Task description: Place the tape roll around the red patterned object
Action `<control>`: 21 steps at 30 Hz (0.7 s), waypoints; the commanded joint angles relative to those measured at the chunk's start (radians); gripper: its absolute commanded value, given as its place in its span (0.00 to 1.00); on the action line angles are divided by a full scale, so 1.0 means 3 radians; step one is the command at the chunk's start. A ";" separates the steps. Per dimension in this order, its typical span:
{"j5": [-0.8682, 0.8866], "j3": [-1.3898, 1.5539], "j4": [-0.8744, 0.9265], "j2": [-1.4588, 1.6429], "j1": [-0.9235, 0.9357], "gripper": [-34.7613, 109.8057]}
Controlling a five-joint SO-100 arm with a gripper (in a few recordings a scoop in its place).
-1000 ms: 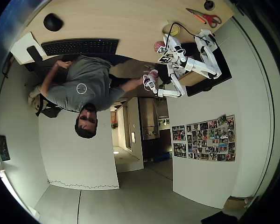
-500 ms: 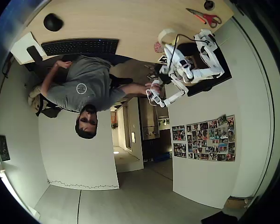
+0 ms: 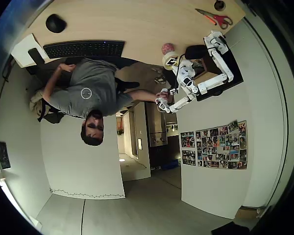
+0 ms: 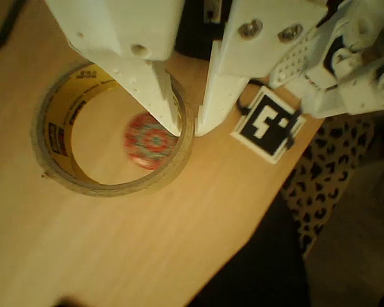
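- Overhead view: the white robot arm [image 3: 206, 73] reaches from its dark base at the right end of the wooden table [image 3: 117, 22] toward the table's near edge.
- Overhead view: the gripper [image 3: 169, 59] sits at that edge, holding the tape roll [image 3: 168, 59], a pale ring seen here only as a small cream shape.
- Overhead view: the red patterned object [image 3: 167, 48] lies on the table just beside the ring; at this size I cannot tell whether the ring overlaps it or hangs above it.
- Overhead view: red-handled scissors [image 3: 215, 18] and a small black knob [image 3: 219, 5] lie at the far right corner; a black keyboard [image 3: 84, 49] and a black mouse [image 3: 55, 22] are well apart, at the left.
- Overhead view: a seated person in a grey shirt [image 3: 85, 93] is at the table edge.
- Wrist view: the two white fingers [image 4: 155, 83] are pinched on the right wall of the tape roll [image 4: 57, 147], one inside the ring, one outside.
- Wrist view: the red patterned object [image 4: 147, 142] shows through the centre hole, near the right inner wall, by the inner fingertip.
- Wrist view: a black-and-white square marker [image 4: 267, 125] lies on the wood just right of the ring, near the table edge.
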 commanded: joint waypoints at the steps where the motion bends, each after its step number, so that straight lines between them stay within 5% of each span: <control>1: 0.0010 -0.0010 -0.0271 -0.0112 -0.0225 0.24; 18: 0.0343 0.0404 -0.0961 -0.0726 -0.0138 0.24; 21: 0.0343 0.0394 -0.0900 -0.0695 -0.0123 0.32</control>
